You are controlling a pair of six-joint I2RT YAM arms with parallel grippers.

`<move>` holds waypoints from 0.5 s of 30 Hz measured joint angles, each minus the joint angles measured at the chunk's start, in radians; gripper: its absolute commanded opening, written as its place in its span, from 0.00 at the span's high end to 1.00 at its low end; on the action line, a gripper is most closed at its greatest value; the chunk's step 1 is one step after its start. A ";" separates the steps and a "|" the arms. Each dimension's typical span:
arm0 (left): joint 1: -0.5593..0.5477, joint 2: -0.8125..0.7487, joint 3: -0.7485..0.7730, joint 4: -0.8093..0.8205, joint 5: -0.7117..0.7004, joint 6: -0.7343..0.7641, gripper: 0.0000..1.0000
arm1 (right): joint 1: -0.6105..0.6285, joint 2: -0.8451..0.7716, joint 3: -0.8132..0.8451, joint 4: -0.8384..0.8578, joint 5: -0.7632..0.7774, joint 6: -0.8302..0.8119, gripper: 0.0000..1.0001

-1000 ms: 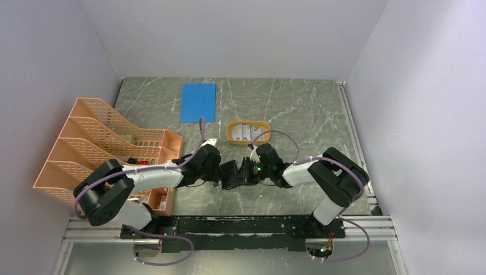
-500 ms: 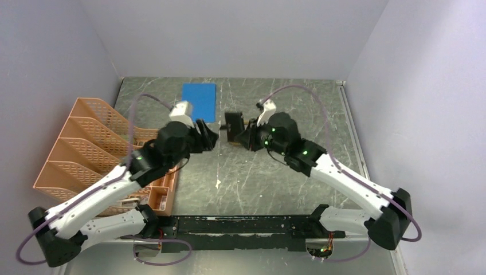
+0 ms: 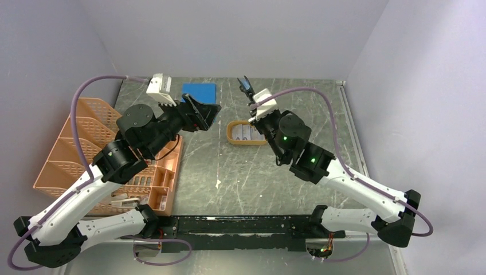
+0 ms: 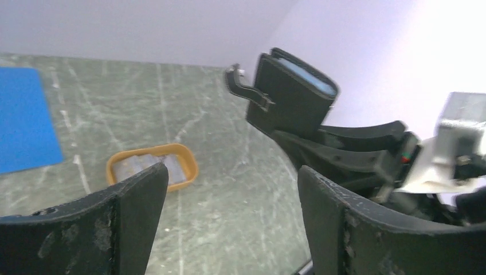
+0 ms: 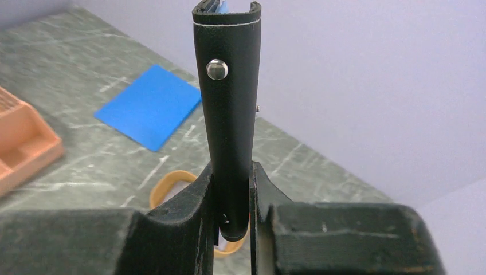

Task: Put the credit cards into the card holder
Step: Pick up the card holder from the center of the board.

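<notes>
Card holder [image 5: 228, 114]: clamped by its lower end in right gripper [image 5: 232, 186], upright, open edge on top, raised above the far side of orange tray [image 3: 230, 133]. Appears to present the holder to the left gripper. Left gripper [image 4: 229, 189]: spread wide and empty, aloft left of the tray, facing the wallet. Credit cards [image 4: 146, 167]: stacked inside the tray on the surface [image 3: 275, 166]. Likely next: take hold of the card holder with the free gripper.

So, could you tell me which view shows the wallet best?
The left wrist view: the wallet shows its broad face, snap tab and blue inner edge. The right wrist view shows it edge-on, clamped in the right hand; the top view shows only a small dark sliver.
</notes>
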State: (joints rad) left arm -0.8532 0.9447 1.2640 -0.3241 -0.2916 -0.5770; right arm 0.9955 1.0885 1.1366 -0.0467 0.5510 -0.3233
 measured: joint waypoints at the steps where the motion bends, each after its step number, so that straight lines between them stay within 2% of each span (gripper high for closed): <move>1: 0.000 0.001 -0.001 0.007 0.023 0.000 0.08 | 0.012 0.000 -0.017 0.032 0.031 -0.051 1.00; 3: 0.000 0.000 -0.005 0.027 0.061 -0.003 0.03 | 0.038 0.000 -0.044 0.084 0.080 -0.138 1.00; 9: 0.000 -0.007 -0.010 0.100 0.145 -0.007 0.03 | 0.084 -0.001 -0.095 0.202 0.165 -0.298 1.00; 15: 0.000 0.016 -0.010 0.158 0.190 -0.028 0.03 | 0.093 -0.040 -0.174 0.326 0.171 -0.415 1.00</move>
State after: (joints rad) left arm -0.8532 0.9611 1.2537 -0.1665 -0.1020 -0.6048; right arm 1.0885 1.0481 0.9623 0.2794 0.7223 -0.7383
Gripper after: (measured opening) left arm 0.967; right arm 0.191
